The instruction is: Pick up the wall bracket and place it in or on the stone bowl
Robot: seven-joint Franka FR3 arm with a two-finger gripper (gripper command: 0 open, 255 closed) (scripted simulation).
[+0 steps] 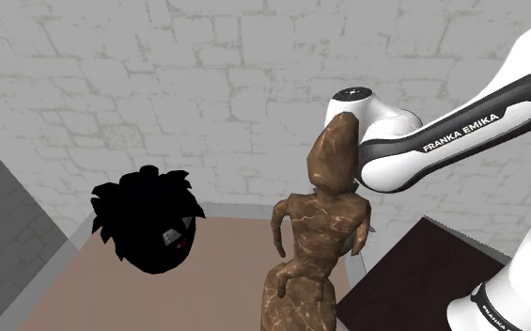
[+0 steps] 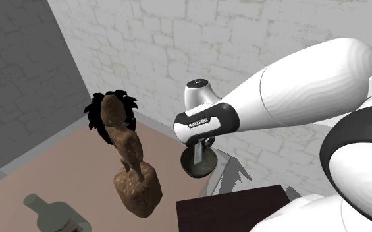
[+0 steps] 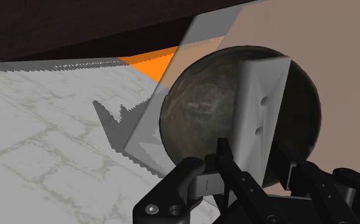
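A pale brown table (image 1: 221, 268) with a thin grey rim stands in a corner of the room. Behind the table rises a wall of whitewashed stone blocks (image 1: 160, 85), its joints grey and uneven. Beside the table, on the shoulder view's left, a darker grey wall (image 1: 0, 226) meets the white one. Flat, even light falls across the table.

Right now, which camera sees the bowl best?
The wrist view: you look into the dark bowl, white bracket across it. The second exterior view gives its side under the arm; in the shoulder view the statue hides it.
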